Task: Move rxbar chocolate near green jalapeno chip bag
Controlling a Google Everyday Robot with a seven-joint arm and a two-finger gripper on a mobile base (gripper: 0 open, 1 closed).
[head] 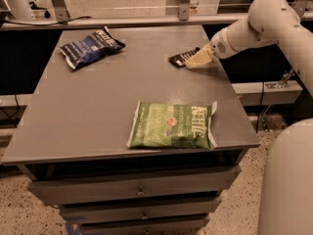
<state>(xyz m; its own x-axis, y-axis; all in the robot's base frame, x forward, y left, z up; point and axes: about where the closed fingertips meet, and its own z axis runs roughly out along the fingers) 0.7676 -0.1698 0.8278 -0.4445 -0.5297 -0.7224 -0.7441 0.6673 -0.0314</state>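
Note:
The rxbar chocolate (180, 58) is a small flat black wrapper lying near the table's far right edge. My gripper (197, 59) comes in from the right on a white arm; its cream fingers lie right over the bar's right end and hide part of it. The green jalapeno chip bag (171, 125) lies flat near the table's front edge, right of centre, well in front of the bar.
A dark blue chip bag (91, 47) lies at the table's far left. The grey table (98, 106) has drawers below its front edge. A metal rail (146, 18) runs behind the table. The robot's white body (288, 180) stands at the lower right.

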